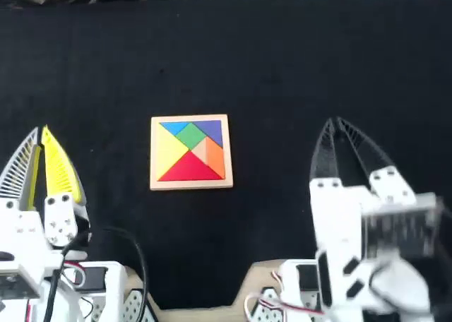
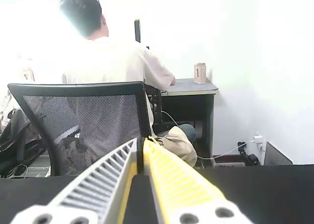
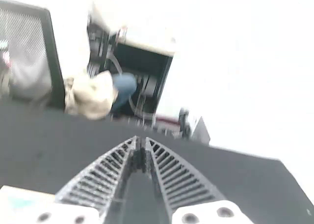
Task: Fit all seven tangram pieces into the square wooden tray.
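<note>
As all 7 pieces (image 1: 189, 151) lie in the tray (image 1: 191, 186), the left fingers (image 1: 56, 168) and right fingers (image 1: 326, 156), closed and empty, are best held away.

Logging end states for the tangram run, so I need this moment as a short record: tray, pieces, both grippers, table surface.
tray: square wooden tray, flat at mid-table
pieces: seven fill the tray: yellow triangle, red triangle, blue triangle, green piece, purple piece, orange piece, peach piece
left gripper: shut, holding nothing, apart from the tray on its left
right gripper: shut, holding nothing, apart from the tray on its right
table: black cloth
task state: looks complete
</note>
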